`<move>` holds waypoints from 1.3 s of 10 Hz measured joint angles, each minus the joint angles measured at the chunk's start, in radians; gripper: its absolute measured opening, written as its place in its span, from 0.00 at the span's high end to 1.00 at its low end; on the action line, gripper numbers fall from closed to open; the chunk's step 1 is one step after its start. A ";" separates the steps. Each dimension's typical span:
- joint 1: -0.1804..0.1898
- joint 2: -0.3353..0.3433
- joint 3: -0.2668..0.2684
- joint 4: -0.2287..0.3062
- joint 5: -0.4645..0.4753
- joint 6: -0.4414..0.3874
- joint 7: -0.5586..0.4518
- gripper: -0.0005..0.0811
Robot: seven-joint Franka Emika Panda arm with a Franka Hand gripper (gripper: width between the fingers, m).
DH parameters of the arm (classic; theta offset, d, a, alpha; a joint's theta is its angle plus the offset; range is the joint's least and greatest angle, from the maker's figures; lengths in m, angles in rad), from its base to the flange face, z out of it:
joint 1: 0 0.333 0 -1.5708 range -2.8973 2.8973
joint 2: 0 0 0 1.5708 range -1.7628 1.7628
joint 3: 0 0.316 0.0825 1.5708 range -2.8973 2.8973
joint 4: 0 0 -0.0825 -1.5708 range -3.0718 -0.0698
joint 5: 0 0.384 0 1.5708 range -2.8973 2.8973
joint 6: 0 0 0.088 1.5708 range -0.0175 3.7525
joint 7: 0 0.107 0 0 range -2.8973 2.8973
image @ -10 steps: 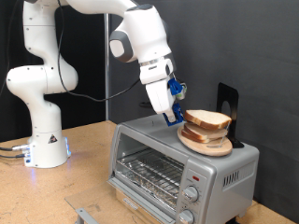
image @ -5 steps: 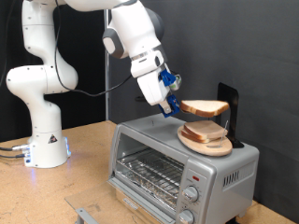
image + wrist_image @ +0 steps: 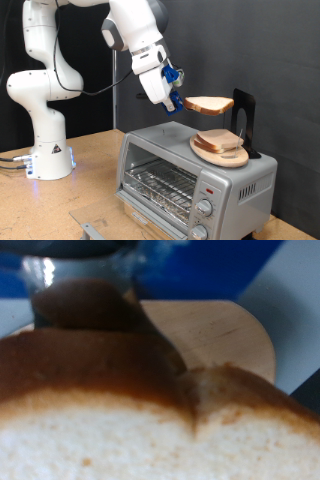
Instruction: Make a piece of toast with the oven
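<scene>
My gripper [image 3: 179, 102] is shut on the piece of toast [image 3: 209, 104], a pale slice with a brown crust, held level in the air above the oven [image 3: 190, 176]. In the wrist view the slice [image 3: 140, 420] fills most of the picture, with a round wooden board [image 3: 225, 335] behind it. The oven is silver with a glass door [image 3: 160, 185] that is folded down open, a wire rack inside and round knobs [image 3: 203, 207] on its front right. Stacked slices [image 3: 222, 142] lie on a wooden board [image 3: 222, 157] on the oven's top.
A black stand [image 3: 245, 120] rises behind the board on the oven's top. The arm's white base [image 3: 45, 150] stands on the wooden table [image 3: 60, 205] at the exterior view's left. The open oven door's metal handle shows near the exterior view's bottom edge.
The gripper has risen and swung toward the exterior view's left, lifting the top slice off the stack and carrying it up clear of the remaining slices.
</scene>
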 joint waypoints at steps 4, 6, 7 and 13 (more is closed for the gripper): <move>0.000 -0.077 -0.042 -0.113 0.050 0.000 -0.112 0.50; -0.003 -0.154 -0.089 -0.192 0.073 -0.020 -0.157 0.50; -0.007 -0.189 -0.115 -0.230 0.076 -0.026 -0.169 0.50; -0.046 -0.265 -0.257 -0.294 0.073 -0.101 -0.254 0.50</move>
